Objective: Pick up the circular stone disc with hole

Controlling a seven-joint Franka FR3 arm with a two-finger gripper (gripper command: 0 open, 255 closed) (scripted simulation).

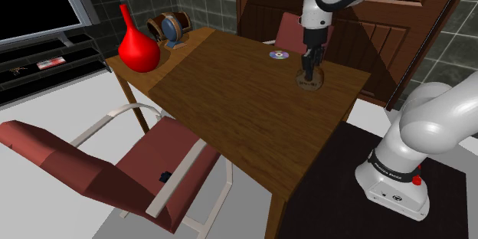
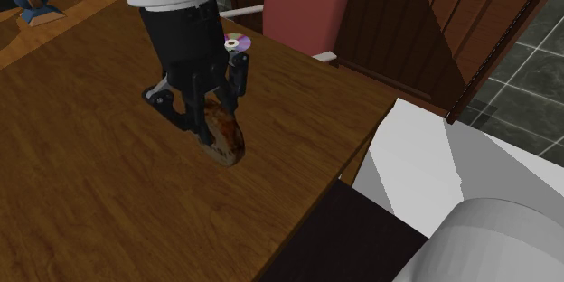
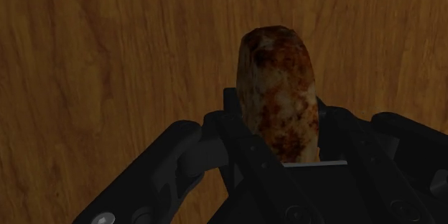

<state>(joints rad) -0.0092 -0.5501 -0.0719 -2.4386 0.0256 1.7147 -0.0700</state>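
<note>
The stone disc (image 2: 226,134) is mottled brown and tan, and it stands tilted on edge between my black fingers, its lower rim close to the wooden table (image 2: 108,199). My gripper (image 2: 210,113) is shut on it from above. In the shoulder view the gripper (image 1: 309,73) hangs straight down over the disc (image 1: 309,86), near the table's far right side. The wrist view shows the disc (image 3: 278,86) edge-on, sticking out past the gripper (image 3: 280,118), with the table's wood grain behind it. I cannot tell whether the rim touches the table.
A small shiny CD (image 1: 279,54) lies on the table just beyond the gripper. A red vase (image 1: 138,44) and a round brown object on a blue stand (image 1: 170,31) sit at the far left corner. One red chair (image 1: 122,165) stands in front, another (image 2: 303,4) behind.
</note>
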